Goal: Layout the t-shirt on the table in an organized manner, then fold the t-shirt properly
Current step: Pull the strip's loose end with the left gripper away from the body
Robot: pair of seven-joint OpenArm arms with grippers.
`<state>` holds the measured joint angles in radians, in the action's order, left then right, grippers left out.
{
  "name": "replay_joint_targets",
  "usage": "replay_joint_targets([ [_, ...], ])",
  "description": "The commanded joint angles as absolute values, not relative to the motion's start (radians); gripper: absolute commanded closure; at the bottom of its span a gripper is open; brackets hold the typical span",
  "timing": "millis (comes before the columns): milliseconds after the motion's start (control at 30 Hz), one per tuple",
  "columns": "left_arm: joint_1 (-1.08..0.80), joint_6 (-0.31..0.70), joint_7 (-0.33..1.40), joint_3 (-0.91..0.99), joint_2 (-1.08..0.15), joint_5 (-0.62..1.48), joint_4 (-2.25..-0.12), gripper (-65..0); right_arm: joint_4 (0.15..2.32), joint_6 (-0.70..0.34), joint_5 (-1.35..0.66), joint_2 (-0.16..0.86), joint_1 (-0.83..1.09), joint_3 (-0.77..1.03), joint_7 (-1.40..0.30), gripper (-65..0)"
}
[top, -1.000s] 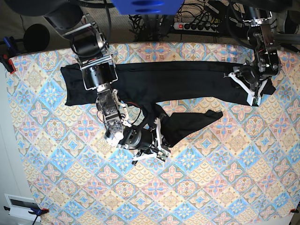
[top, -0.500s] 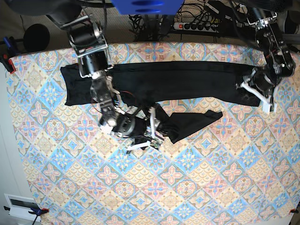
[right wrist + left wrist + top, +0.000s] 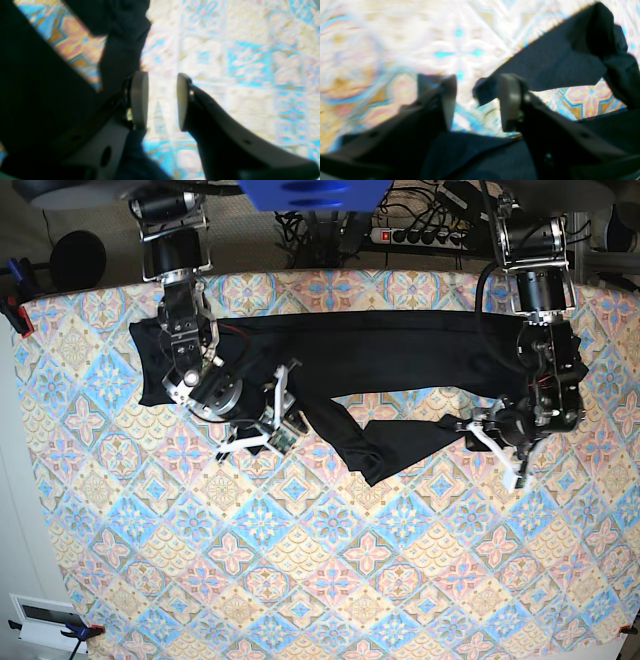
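Note:
The black t-shirt [image 3: 400,350] lies stretched in a long band across the far part of the table [image 3: 400,580], with a crumpled flap hanging toward the centre. My right gripper [image 3: 275,420] stands open just left of that flap; in the right wrist view its fingers [image 3: 140,100] have only patterned cloth between them, and the t-shirt [image 3: 120,50] lies to their left. My left gripper [image 3: 495,448] hovers open at the flap's right tip. In the left wrist view a point of the t-shirt [image 3: 557,62] lies by the right of its two fingers [image 3: 508,100], ungripped.
The table cloth [image 3: 395,37] with its blue, pink and cream tiles spreads out in front of the shirt. A power strip [image 3: 420,235] and cables lie beyond the far edge. A red clamp [image 3: 18,315] holds the cloth at the left edge.
My right gripper let go of the flap, opened and drew back up and left. My left gripper left the shirt's right end, came down to the flap's tip and opened wider.

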<state>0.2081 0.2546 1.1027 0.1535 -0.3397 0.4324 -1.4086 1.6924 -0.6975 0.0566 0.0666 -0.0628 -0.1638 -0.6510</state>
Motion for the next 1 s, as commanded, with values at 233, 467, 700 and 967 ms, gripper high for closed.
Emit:
replay_joint_targets([
  [233, 0.242, 0.252, 1.0, 0.008, -0.354, 0.441, -1.287, -34.5, 1.764, -0.698, 0.042, 0.088, -0.065, -0.165, -0.624, -18.2],
  [467, 0.242, 0.252, 0.918, -0.068, -0.352, 0.443, -1.233, -26.6, 1.778, -0.698, 0.042, 0.09, -0.062, -0.165, -0.627, -18.2],
  [700, 0.259, 0.252, 0.937, 0.042, -0.352, 0.447, -1.357, -0.1, 1.778, -0.698, 0.042, 0.09, -0.056, -0.151, -0.722, -18.2],
  [967, 0.265, 0.254, 1.078, 0.226, -0.352, 0.447, -1.733, 0.0, 1.778, -0.698, 0.042, 0.099, 0.024, -0.059, -0.808, -16.8],
])
